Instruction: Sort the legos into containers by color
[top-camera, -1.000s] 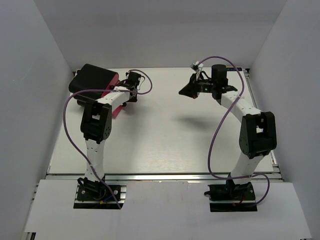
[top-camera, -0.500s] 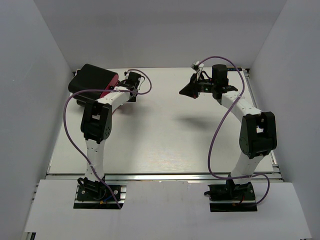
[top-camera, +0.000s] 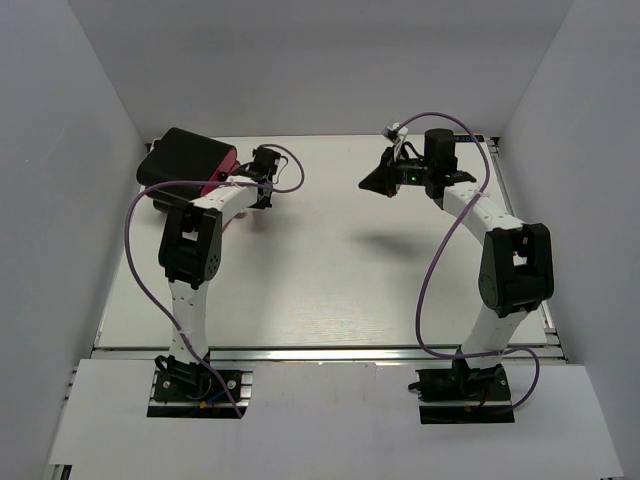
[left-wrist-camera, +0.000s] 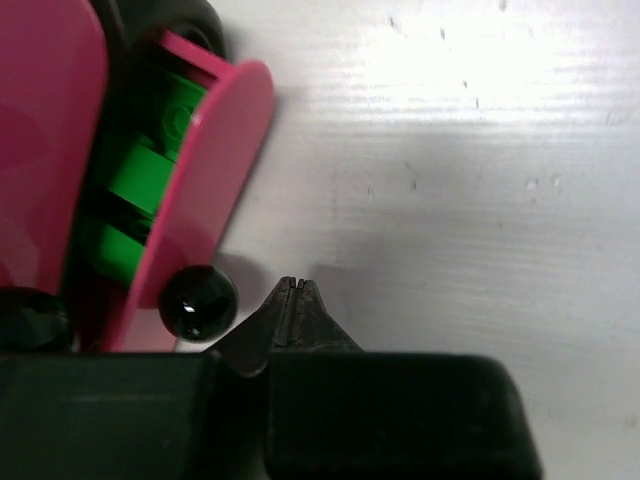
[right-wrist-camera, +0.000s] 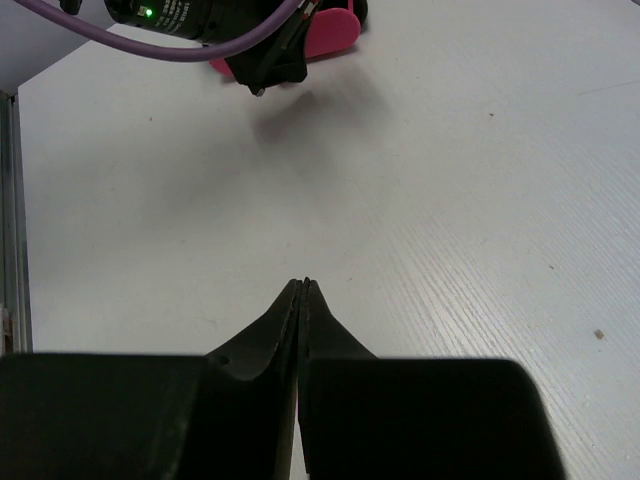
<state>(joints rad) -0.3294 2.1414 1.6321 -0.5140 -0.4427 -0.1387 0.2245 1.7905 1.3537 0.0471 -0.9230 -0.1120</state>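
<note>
Fingers of left gripper pressed together, empty, lower centre, just beside black knob of ajar pink drawer. Green legos inside, upper left. Right gripper closed, empty. Probably closing the drawer: push its front squarely.

The open drawer juts beside the left gripper; the table beyond lies free.

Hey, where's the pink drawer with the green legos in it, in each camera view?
Top external: pink drawer far left, between the black cabinet and the left arm.
Left wrist: pink drawer at left, ajar, green legos inside.
Right wrist: pink drawer at the top edge, near centre.
Shared landmark: the left pincer, shut, close beside it.
</note>
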